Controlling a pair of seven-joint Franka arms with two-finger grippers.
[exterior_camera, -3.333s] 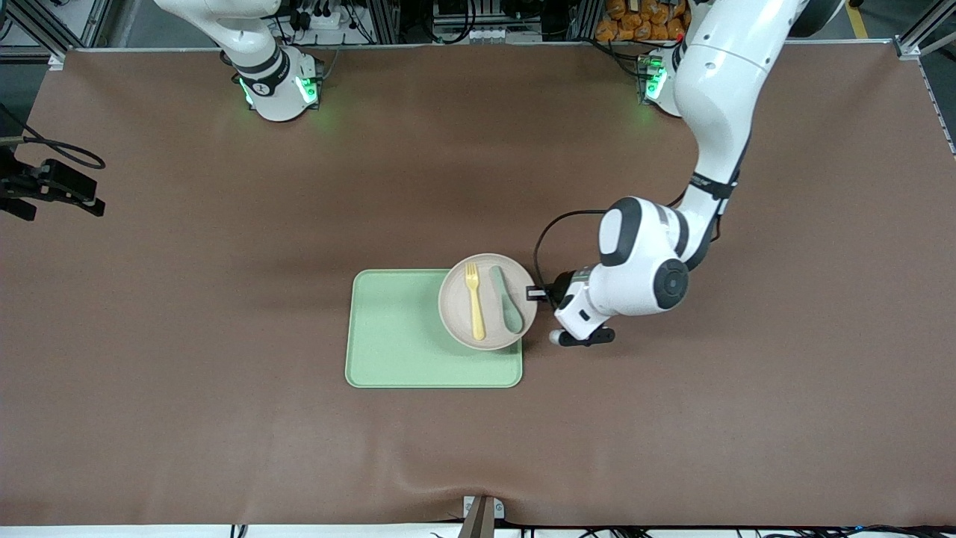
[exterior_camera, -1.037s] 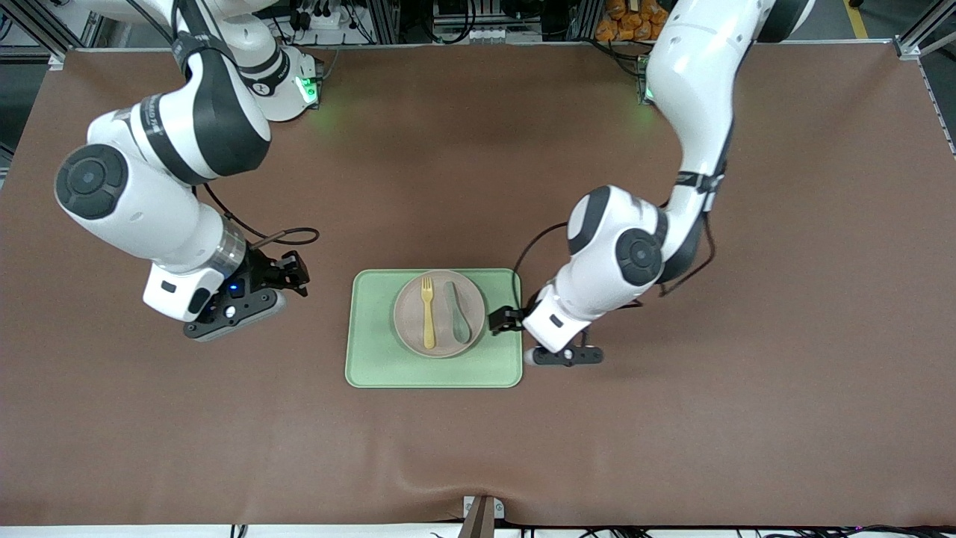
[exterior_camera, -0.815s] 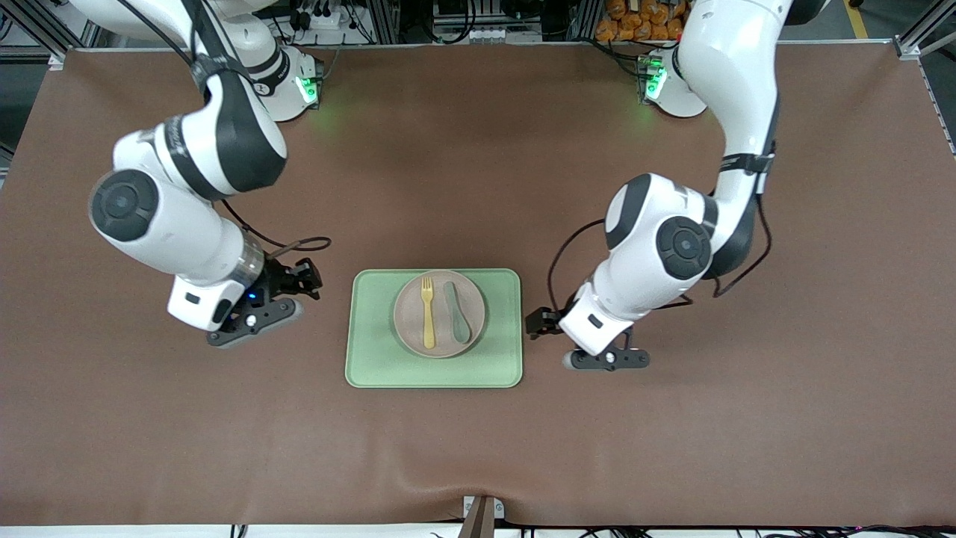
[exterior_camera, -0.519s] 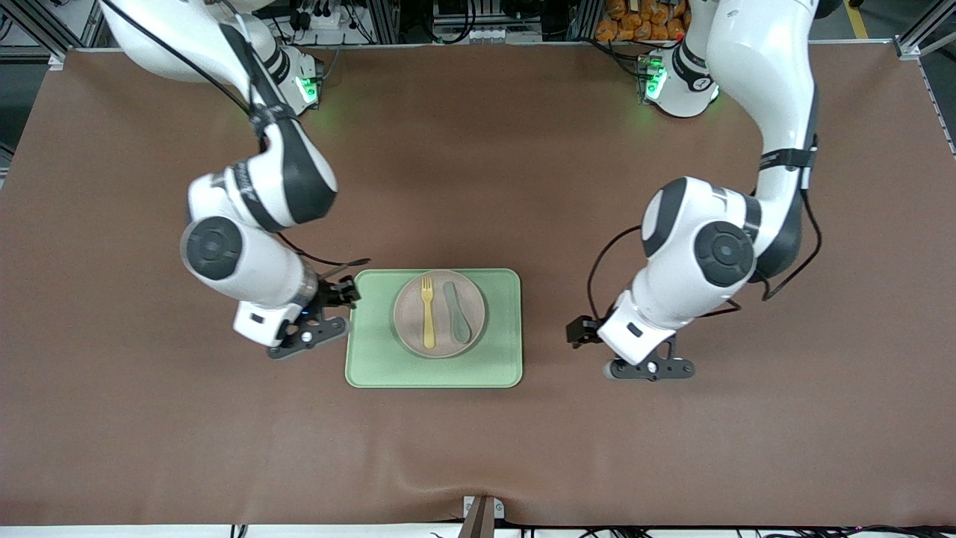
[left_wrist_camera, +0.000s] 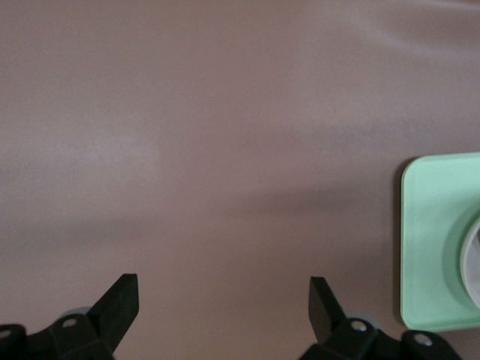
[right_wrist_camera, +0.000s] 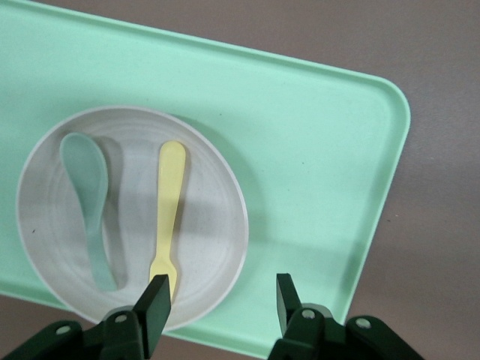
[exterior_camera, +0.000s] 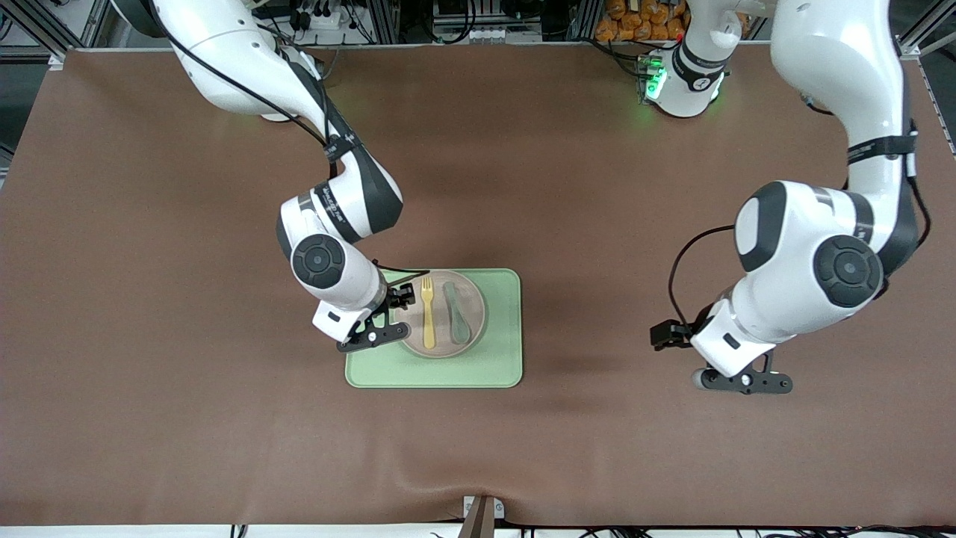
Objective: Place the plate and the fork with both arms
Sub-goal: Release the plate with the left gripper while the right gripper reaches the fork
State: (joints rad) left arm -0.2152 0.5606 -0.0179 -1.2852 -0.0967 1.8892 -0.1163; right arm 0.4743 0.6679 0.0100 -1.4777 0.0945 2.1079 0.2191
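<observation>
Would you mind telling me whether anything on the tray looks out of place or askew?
Nothing stands out. The plate sits flat on the green tray, with the fork and spoon lying side by side on it, nothing spilled or damaged.

A high front camera faces me across the tabletop, while my right wrist camera looks closely down on the green tray that my left wrist camera catches only at its edge.
</observation>
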